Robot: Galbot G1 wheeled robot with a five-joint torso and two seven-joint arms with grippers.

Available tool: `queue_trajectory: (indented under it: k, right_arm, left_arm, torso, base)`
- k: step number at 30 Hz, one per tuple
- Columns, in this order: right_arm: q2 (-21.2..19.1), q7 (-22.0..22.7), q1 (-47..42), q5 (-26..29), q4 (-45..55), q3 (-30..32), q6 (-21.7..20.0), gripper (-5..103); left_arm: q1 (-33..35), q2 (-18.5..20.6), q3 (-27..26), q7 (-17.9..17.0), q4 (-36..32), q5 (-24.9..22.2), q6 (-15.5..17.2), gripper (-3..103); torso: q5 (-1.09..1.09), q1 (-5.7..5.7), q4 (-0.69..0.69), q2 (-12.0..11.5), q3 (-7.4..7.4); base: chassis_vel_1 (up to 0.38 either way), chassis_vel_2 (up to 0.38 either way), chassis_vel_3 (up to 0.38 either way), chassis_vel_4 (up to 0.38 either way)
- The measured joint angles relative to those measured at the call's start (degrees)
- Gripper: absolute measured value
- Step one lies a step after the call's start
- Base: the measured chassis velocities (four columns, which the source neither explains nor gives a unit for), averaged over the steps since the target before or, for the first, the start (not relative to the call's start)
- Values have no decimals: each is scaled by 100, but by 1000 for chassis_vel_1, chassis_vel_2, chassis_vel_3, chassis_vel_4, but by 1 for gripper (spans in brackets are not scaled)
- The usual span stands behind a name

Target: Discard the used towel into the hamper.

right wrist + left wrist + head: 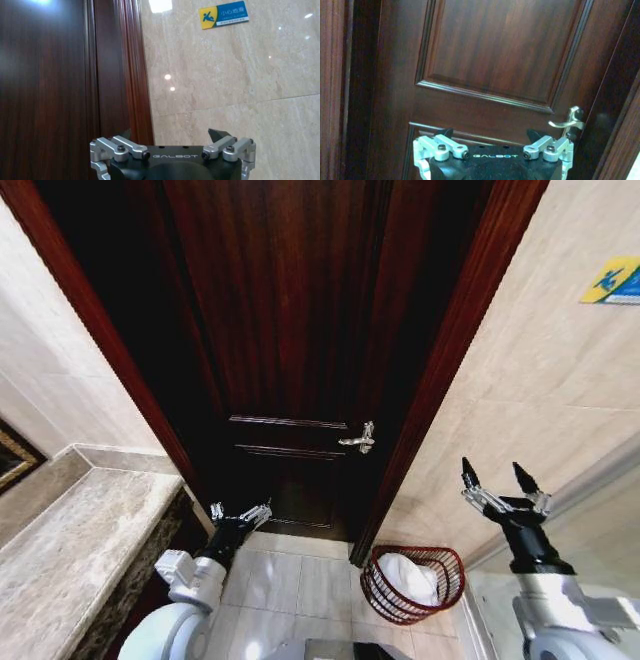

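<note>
White towel (408, 576) lies bunched inside the round, ribbed wire hamper (440, 558), on the tiled floor (300, 585) beside the dark wood door (290, 330). Right gripper (497, 477) and left gripper (240, 513) hang apart, fingers released and empty; withdrawing clear seems all that remains.

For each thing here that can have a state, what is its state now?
Hamper: upright on the floor beside the door frame, holding the towel.
Towel: white, lying inside the hamper.
Door: closed, handle level.
Left gripper: open, empty, low before the door.
Right gripper: open, empty, raised near the wall.
</note>
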Motion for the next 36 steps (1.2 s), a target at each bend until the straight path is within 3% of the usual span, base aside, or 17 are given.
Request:
queue_trajectory:
  k: [24, 36]
  right_arm:
    - [-36, -140, 160, 229, -30, 192, -236, 100]
    - [38, -107, 409, 44, -34, 91, -383, 100]
  left_arm:
    - [0, 0, 0, 0, 0, 0, 0, 99]
    - [0, 1, 0, 0, 0, 0, 0, 99]
  torso:
    - [1, 1, 0, -1, 0]
    - [-1, 2, 0, -1, 0]
  base:
    - [34, -31, -35, 35]
    - [113, -114, -121, 112]
